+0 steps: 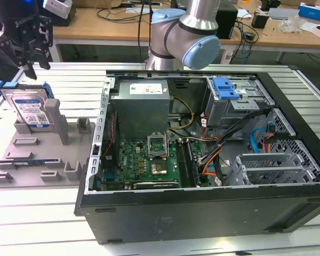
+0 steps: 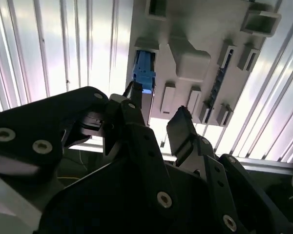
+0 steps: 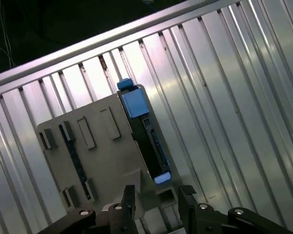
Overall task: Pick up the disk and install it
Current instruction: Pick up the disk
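Hovering over the grey holder plate, the gripper in the exterior view hangs with jaws spread and nothing between them. The disk stands on edge in the plate directly below, apart from the fingertips. The open computer case and its drive cage lie well off to one side. Second wrist view: gripper wide open, the disk edge-on beyond the gap, no contact. First wrist view: gripper open, the disk in line ahead of it, seated in its slot. Judgement: approach only, with the grasp not yet made and lift and installation all outstanding.
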`<control>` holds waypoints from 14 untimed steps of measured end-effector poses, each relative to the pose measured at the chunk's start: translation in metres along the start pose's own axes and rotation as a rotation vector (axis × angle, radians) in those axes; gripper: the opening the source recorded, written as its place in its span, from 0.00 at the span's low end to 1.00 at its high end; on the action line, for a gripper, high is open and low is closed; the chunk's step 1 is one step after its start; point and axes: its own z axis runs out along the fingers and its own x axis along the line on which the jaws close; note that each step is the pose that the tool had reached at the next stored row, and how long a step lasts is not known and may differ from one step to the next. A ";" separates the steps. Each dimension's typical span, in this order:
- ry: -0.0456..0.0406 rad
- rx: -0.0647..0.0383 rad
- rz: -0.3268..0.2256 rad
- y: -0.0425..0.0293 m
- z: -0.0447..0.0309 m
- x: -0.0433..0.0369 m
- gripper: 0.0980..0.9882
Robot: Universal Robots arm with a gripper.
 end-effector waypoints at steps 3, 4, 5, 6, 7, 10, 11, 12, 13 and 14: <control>-0.0029 0.015 -0.052 -0.0001 0.0012 0.0000 0.43; -0.0047 0.022 -0.068 -0.0001 0.0015 0.0000 0.43; -0.0060 0.027 -0.080 -0.0001 0.0018 0.0000 0.43; -0.0078 0.034 -0.100 -0.0001 0.0022 0.0000 0.43; -0.0085 0.037 -0.111 -0.0002 0.0023 0.0000 0.43; -0.0051 0.045 -0.169 0.0000 0.0028 0.0000 0.43; -0.0051 0.045 -0.169 0.0000 0.0028 -0.0001 0.43; -0.0051 0.045 -0.170 -0.0007 0.0029 -0.0004 0.43; -0.0050 0.045 -0.174 -0.0020 0.0028 -0.0015 0.43; -0.0050 0.045 -0.177 -0.0022 0.0028 -0.0023 0.43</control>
